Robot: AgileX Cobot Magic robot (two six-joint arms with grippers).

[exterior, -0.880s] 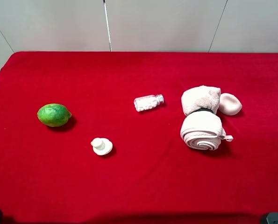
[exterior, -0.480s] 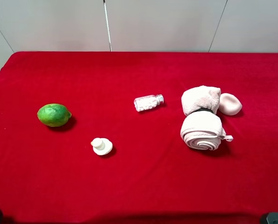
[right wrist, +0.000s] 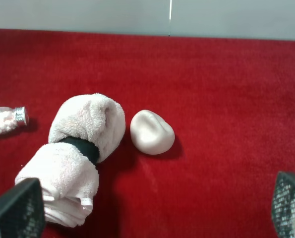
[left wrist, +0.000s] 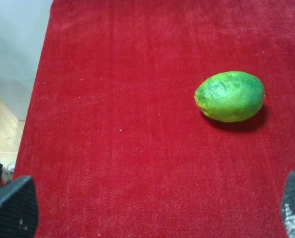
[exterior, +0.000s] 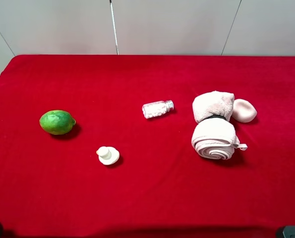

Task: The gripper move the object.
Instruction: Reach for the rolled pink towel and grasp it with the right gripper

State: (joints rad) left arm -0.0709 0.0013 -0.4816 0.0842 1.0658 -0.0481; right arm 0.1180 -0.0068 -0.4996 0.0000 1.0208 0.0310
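Observation:
The pale pink fluffy towel (exterior: 214,140) lies on the red cloth at the right, rolled into two joined lumps with a dark band between them. In the right wrist view the towel (right wrist: 90,119) sits ahead of my right gripper (right wrist: 152,208) and a little to one side; the jaws are wide apart and empty, and only their tips show at the frame corners. My left gripper (left wrist: 152,208) is also open and empty, over bare cloth short of a green lime (left wrist: 230,95). In the exterior high view only dark bits of the arms show at the bottom corners.
A small smooth pink oval lump (exterior: 244,110) touches the towel's far right side and also shows in the right wrist view (right wrist: 152,131). A clear pill bottle (exterior: 157,108) lies left of the towel. The lime (exterior: 57,122) and a small white knob (exterior: 107,155) lie on the left. The table's left edge (left wrist: 35,99) drops to the floor.

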